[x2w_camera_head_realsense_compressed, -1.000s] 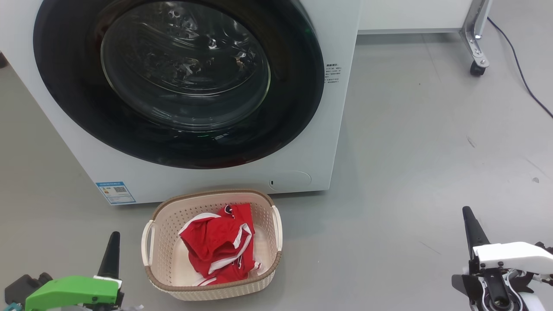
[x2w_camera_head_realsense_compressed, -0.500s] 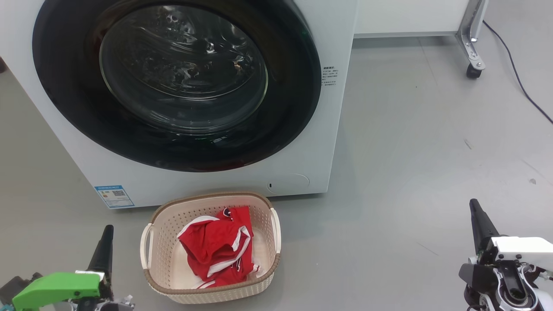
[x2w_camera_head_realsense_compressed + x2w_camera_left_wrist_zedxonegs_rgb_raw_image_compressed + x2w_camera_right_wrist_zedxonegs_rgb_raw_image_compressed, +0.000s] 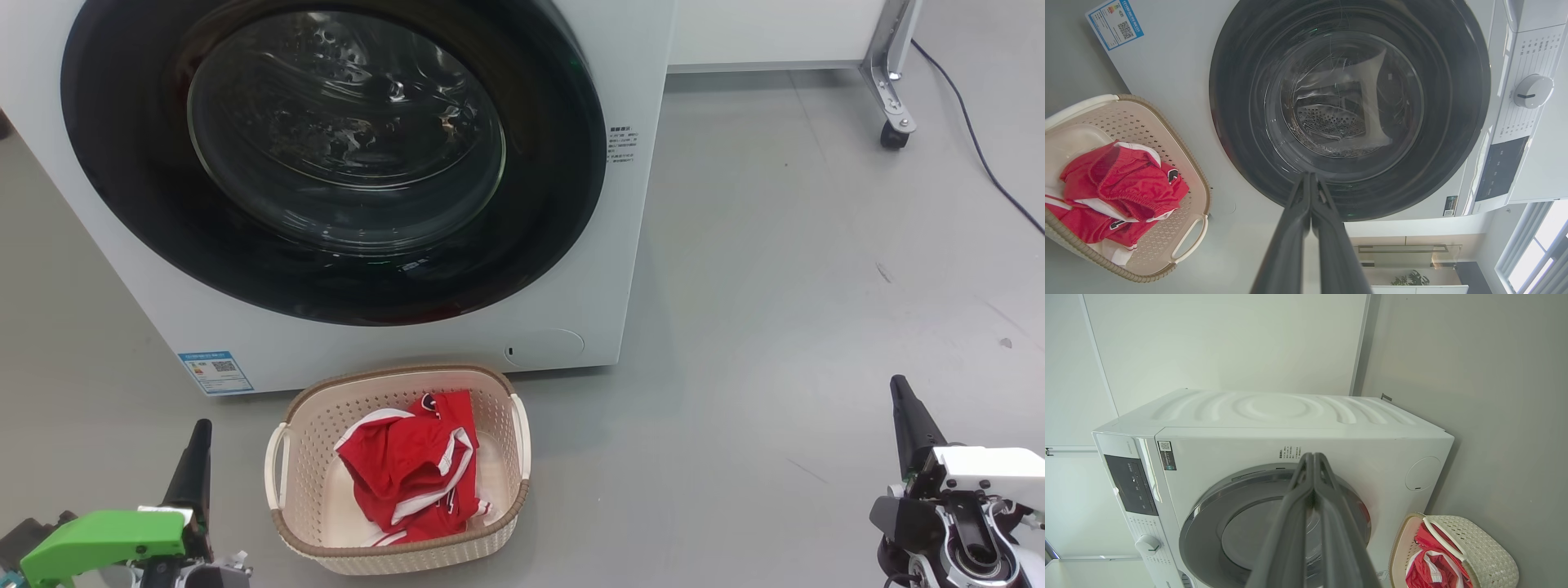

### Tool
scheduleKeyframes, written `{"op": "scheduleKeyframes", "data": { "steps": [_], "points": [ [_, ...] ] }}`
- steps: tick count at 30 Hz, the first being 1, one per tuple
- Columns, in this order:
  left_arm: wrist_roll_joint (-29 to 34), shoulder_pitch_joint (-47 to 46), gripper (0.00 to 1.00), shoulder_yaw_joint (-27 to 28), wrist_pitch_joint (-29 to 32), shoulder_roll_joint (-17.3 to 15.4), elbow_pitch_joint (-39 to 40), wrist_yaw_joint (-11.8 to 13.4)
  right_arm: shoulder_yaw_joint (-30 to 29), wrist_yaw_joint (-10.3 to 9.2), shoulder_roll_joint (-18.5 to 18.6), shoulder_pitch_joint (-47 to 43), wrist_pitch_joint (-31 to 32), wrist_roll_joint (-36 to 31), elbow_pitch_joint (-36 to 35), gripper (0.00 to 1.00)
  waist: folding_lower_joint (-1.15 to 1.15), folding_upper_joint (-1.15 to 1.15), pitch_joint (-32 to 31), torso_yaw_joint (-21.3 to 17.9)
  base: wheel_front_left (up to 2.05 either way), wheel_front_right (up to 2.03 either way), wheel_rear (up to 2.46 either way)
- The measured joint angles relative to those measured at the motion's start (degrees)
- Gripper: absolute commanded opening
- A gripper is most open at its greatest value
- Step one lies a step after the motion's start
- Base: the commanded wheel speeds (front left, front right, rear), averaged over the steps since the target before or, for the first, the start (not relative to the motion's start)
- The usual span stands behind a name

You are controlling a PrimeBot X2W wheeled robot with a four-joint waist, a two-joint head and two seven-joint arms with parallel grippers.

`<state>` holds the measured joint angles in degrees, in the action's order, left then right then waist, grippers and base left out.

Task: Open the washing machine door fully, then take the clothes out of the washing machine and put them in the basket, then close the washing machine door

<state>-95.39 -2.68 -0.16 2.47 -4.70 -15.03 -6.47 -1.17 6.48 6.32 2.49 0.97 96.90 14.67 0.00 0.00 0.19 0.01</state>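
Note:
The white washing machine fills the upper left of the head view, and its round black-rimmed door lies flat against the front, closed. Through the glass only the bare steel drum shows. The red clothes with white trim lie in the cream basket on the floor just in front of the machine. My left gripper hangs shut at the lower left, left of the basket, holding nothing. My right gripper is shut and empty at the lower right, far from the basket.
Grey floor spreads to the right of the machine. A metal frame leg on a caster and a dark cable are at the upper right. The machine's control panel and white dial show in the left wrist view.
The whole head picture has shifted slightly, so the camera moved. Both grippers have drifted a little outward and higher in the picture; door, basket and clothes have not moved.

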Motion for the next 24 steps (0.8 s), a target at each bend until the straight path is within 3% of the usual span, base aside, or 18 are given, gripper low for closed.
{"op": "scheduleKeyframes", "data": {
  "steps": [24],
  "points": [
    [0.00, -0.05, 0.00, 0.10, 0.07, 0.00, -0.55, -0.42, -0.20, 0.03, -0.01, 0.54, 0.27, 0.00, 0.60, 0.00, 0.00, 0.00, -0.02, 0.00, 0.00, 0.00, 0.00]
  ]
}}
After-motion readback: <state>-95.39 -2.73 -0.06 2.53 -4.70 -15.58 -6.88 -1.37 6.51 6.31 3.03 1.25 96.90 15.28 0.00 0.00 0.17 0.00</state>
